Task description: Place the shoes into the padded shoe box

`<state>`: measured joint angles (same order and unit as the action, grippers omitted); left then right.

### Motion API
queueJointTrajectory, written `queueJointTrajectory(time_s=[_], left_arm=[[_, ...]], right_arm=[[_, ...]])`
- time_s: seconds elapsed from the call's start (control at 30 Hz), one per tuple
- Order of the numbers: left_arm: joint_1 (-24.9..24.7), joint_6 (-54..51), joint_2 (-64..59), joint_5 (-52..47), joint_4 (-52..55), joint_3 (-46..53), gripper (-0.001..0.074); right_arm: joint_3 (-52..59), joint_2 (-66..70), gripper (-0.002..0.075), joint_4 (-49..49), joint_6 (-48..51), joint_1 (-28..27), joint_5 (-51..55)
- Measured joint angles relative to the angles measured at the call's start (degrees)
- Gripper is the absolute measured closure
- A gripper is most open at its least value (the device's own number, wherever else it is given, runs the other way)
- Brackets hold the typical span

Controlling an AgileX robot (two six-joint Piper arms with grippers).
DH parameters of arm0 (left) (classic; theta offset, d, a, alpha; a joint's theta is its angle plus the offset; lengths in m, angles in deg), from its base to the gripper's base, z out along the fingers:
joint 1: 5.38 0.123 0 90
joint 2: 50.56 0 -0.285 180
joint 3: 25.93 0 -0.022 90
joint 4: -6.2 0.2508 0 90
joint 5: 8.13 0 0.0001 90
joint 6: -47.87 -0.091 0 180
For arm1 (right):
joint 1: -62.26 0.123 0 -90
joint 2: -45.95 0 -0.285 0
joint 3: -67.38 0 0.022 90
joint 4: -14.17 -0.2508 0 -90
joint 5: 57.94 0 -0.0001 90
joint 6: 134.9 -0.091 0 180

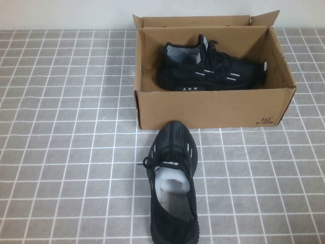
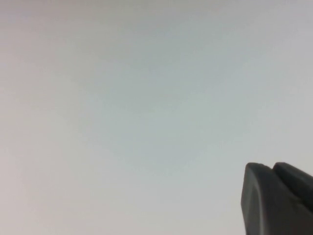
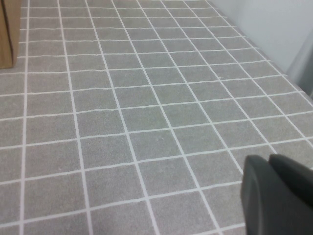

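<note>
One black sneaker (image 1: 213, 68) with white dash stripes lies on its side inside the brown cardboard shoe box (image 1: 213, 108) at the back of the table. The other sneaker (image 1: 172, 178) stands upright on the table in front of the box, toe pointing at the box's front wall. Neither arm shows in the high view. My left gripper (image 2: 271, 169) is shut and empty, facing a blank pale surface. My right gripper (image 3: 269, 159) is shut and empty above the tiled cloth, with a corner of the box (image 3: 9, 34) far from it.
A grey cloth with a white grid (image 1: 61, 152) covers the table. The box flaps stand upright at the back (image 1: 193, 21). A pale wall (image 3: 274, 24) borders the cloth in the right wrist view.
</note>
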<state>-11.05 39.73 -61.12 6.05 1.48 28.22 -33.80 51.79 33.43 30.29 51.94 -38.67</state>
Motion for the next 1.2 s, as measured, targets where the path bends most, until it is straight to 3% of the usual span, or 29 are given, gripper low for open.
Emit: queueJointTrajectory(time_s=[0.13,0.23,0.53,0.67,0.97,1.2], left_arm=[[0.0,0.1,-9.0,-22.7,0.0,-11.8,0.0733],[0.0,-1.1,-15.6,-32.1,0.7,-17.5,0.0733],[0.0,-3.5,-25.6,-35.1,-1.1,-19.8,0.0733],[0.0,-11.5,-29.2,-39.4,-4.1,-19.8,0.0733],[-0.1,-41.4,-40.6,-52.2,-23.5,-22.1,0.0733],[-5.8,-45.6,-50.6,-56.6,-25.9,-28.9,0.0733]], right_arm=[[0.0,0.0,0.0734,0.0,0.0,0.0,0.0],[0.0,0.0,0.0734,0.0,0.0,0.0,0.0],[0.0,0.0,0.0734,0.0,0.0,0.0,0.0],[0.0,0.0,0.0734,0.0,0.0,0.0,0.0],[0.0,0.0,0.0734,0.0,0.0,0.0,0.0],[0.0,0.0,0.0734,0.0,0.0,0.0,0.0]])
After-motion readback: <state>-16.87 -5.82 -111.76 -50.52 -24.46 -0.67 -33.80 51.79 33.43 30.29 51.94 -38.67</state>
